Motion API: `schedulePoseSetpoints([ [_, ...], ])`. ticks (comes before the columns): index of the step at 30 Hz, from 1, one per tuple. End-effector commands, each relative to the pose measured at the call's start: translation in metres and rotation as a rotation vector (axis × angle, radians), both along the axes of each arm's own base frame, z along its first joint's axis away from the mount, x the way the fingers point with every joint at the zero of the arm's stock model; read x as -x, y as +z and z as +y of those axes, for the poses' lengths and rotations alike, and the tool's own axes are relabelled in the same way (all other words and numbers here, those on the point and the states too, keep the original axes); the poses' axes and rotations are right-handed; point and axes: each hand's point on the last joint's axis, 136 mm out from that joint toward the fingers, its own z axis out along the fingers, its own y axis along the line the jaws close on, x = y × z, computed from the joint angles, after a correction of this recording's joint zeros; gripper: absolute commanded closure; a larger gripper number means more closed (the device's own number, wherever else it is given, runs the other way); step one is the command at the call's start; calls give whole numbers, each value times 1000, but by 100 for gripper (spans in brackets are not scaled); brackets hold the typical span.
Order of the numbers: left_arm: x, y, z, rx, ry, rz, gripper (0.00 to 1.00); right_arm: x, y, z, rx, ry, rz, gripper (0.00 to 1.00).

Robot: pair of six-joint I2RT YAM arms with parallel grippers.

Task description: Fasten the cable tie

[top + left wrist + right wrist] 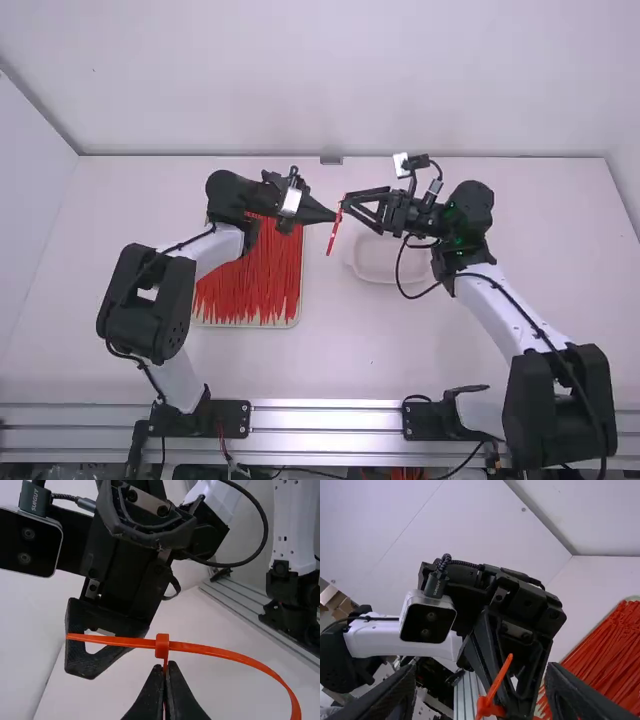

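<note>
Above the table [520, 200], high view: left hand [328, 218] and right hand [352, 205] met tip to tip in mid-air, with a red tie [335, 232] between them. Spare ties [250, 285] lay under the left arm, and a white dish [375, 265] sat beside them.

Left wrist view: left fingers [152, 690] were pressed together, pinching the tie just under its head [162, 645]. The strap [215, 652] apparently ran through the head, and its free end crossed a right-hand finger [82, 655].

Right wrist view: right fingers [390, 695] were spread wide and held nothing, flanking the left hand and the tie [497, 680].

Step judged: tightening. Done well, the right hand would close on the free end near the head and draw straight along the strap. The left hand would keep its pinch firm and untwisted.
</note>
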Motion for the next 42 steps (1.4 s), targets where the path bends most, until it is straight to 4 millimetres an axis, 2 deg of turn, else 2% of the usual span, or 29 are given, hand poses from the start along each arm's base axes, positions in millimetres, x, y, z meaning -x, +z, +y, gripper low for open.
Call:
schedulePoseSetpoints([
  [1,5,4,0,2,-7,-13,98,-4,2,2,-4,-16,-10,34],
  [8,5,4,0,2,-6,-13,98,-6,3,2,-7,-29,-11,41],
  [9,5,4,0,3,-4,-13,98,-6,3,2,-7,-29,-12,46],
  [10,5,4,0,3,-4,-14,98,-6,3,2,-7,-28,-11,48],
  [15,4,5,-2,9,1,-12,98,-3,3,7,-7,-16,-11,51],
  [19,6,6,-5,12,-7,-23,98,-2,4,11,-11,-20,-10,57],
  [23,3,8,-6,23,12,-9,98,2,4,18,-11,-1,-11,71],
  [27,1,8,-3,23,20,-12,98,1,3,16,-10,-4,-9,90],
  [30,2,8,-4,22,17,-12,98,1,3,15,-10,-6,-7,99],
  [42,6,4,-3,-7,-12,31,98,-1,4,14,-9,-19,-29,100],
])
